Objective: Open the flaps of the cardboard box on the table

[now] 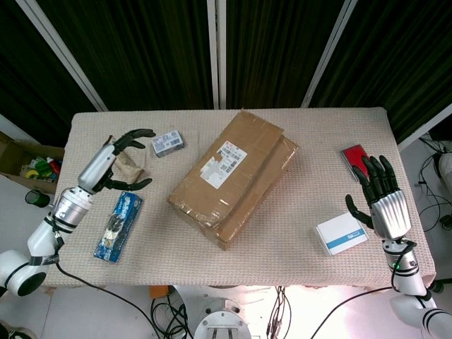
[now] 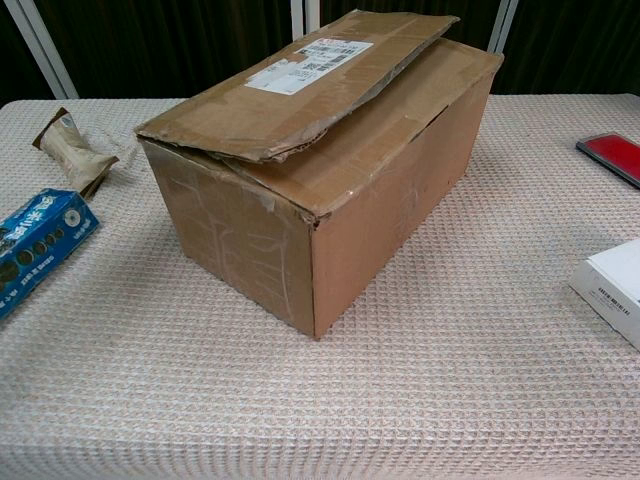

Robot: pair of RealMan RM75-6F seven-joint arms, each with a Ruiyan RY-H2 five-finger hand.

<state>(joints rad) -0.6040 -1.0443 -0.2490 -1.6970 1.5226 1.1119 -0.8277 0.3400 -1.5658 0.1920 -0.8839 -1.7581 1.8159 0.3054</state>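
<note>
A brown cardboard box [image 1: 233,178] [image 2: 320,160] lies diagonally in the middle of the table. Its top flaps lie down, the one with a white label [image 1: 221,159] [image 2: 308,62] overlapping the other and lifted slightly at its edge. My left hand [image 1: 120,164] hovers over the table's left side, well left of the box, fingers spread and empty. My right hand [image 1: 381,196] is near the right edge, fingers apart and pointing away, holding nothing. Neither hand shows in the chest view.
Left of the box lie a tan packet [image 1: 132,164] [image 2: 72,150], a blue cookie package [image 1: 119,226] [image 2: 35,240] and a small grey-blue box [image 1: 168,143]. On the right sit a white box [image 1: 341,234] [image 2: 612,285] and a red item [image 1: 355,157] [image 2: 612,155]. A bin of clutter [image 1: 28,164] stands beyond the left edge.
</note>
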